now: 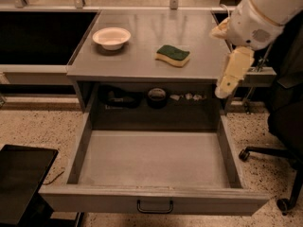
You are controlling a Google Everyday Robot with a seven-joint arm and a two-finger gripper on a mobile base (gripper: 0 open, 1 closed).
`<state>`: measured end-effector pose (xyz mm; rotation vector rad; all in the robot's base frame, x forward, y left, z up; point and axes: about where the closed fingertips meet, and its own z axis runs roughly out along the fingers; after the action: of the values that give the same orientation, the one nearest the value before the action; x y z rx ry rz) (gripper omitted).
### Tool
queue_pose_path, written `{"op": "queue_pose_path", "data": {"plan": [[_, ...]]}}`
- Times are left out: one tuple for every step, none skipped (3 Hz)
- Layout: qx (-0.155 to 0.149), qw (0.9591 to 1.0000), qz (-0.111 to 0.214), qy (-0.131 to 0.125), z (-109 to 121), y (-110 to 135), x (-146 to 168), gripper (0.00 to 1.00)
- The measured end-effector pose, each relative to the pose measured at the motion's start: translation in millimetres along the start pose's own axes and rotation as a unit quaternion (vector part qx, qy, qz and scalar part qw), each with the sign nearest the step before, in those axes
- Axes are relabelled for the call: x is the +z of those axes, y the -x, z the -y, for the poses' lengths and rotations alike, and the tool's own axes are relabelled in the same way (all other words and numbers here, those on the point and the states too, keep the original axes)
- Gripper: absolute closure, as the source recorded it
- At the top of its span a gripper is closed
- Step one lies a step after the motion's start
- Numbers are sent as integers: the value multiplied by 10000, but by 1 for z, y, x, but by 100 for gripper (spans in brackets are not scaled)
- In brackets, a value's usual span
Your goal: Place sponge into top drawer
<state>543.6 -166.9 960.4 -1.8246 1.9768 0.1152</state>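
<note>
Camera view, single frame. We log the grey bench (142,66) as the largest item, its flat top carrying two objects. Below its front edge the top drawer (151,161) stands pulled fully out toward us, its floor bare except for a few small items at the back and its dark bail handle (155,206) at the centre of the front panel. The robot arm (258,17) enters from the upper right. Its cream gripper (223,89) hangs pointing down just off the bench's right front corner, above the drawer's right wall, holding nothing. It is spread wide open. A white bowl (111,37) sits at the left rear of the bench top. The sponge (173,55), green side up, lies right of the bowl near the middle of the top, well apart from the gripper and outside the drawer.
</note>
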Motion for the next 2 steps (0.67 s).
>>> {"op": "queue_pose_path", "data": {"plan": [[-215,9996,-33,-180,54,33,40,0],[-155,9975,-258,-642,113,57,70,0]]}}
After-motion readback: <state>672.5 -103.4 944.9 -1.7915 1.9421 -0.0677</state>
